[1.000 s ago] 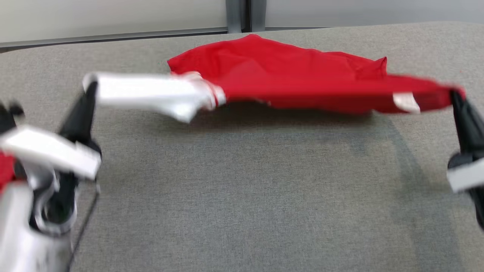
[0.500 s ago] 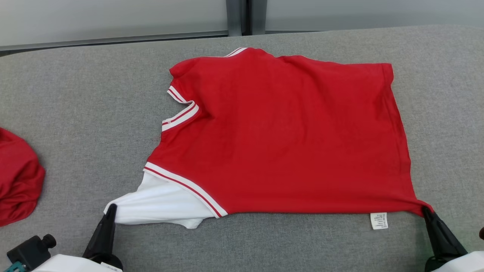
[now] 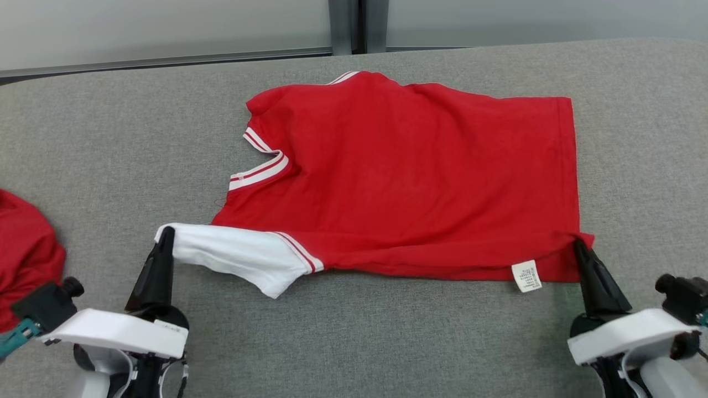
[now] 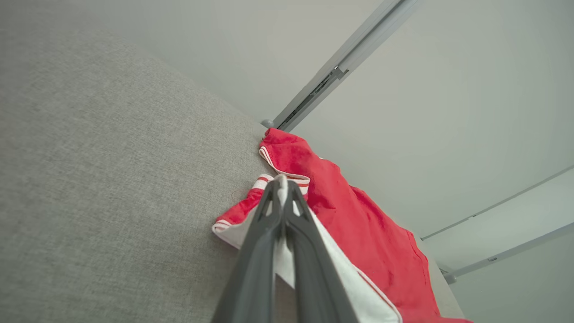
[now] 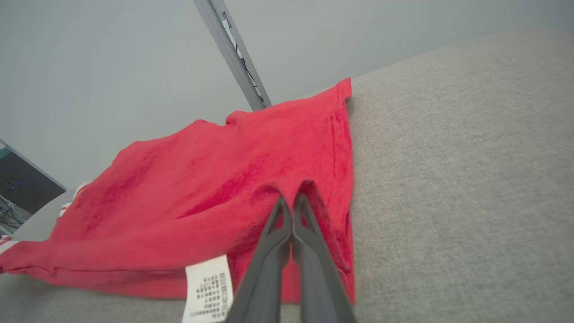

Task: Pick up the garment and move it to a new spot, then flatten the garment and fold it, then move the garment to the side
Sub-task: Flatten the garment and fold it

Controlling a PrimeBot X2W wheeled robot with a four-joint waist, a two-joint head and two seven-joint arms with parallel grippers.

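**Head view.** Red garment [image 3: 409, 177] lies spread on the grey counter [image 3: 359, 342], in the middle and toward the far edge. Its long axis runs left–right. The neckline [image 3: 260, 168], trimmed with white and red stripes, points to the robot's left; the straight hem [image 3: 572, 166] is on the right. A white sleeve [image 3: 238, 255] juts out at the near left corner. The left end effector [image 3: 166, 235] is closed on the tip of that sleeve. The right end effector [image 3: 579, 246] is closed on the near hem corner. The near edge stretches between the two. A white care label [image 3: 525, 275] hangs at the near edge, just beside the right end effector; its print is too small to read. Another red cloth [image 3: 25, 249] sits at the far left, well apart from the garment.

**Left wrist view.** Left end effector [image 4: 281, 184]: fingers pressed together, white sleeve fabric pinched between them. The garment [image 4: 358, 224] trails away to the right over the counter [image 4: 112, 179].

**Right wrist view.** Right end effector [image 5: 291, 199]: fingers pressed together, nipping a small peak of red fabric. The garment [image 5: 202, 193] spreads to the left on the counter [image 5: 448, 179]. The care label [image 5: 208, 287] shows rows of dark print — not legible.
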